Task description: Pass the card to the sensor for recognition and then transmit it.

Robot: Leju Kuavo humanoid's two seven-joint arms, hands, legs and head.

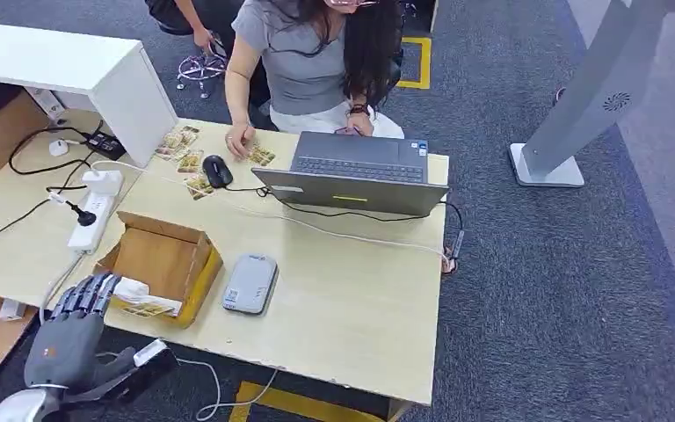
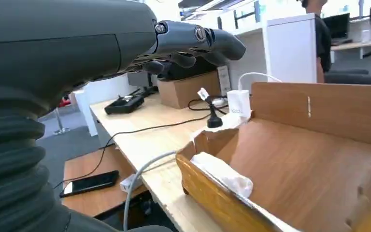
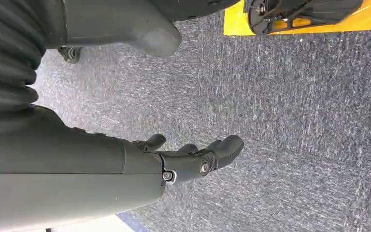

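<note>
Cardboard box (image 1: 163, 264) holds thin, light, slick cards (image 1: 148, 305), which we judge best pinched by an edge; left hand (image 1: 75, 330) hovers released, right hand (image 3: 193, 157) empty.

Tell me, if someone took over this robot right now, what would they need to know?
Left hand: fingers spread, holding nothing, poised at the near edge of the cardboard box.
Right hand: hanging over the carpet, holding nothing.
Cards lie in the box's near end; the grey sensor sits just right of it on the table.
Done: nothing yet.
Left: pick a card, present it to the sensor, hand it on.
</note>
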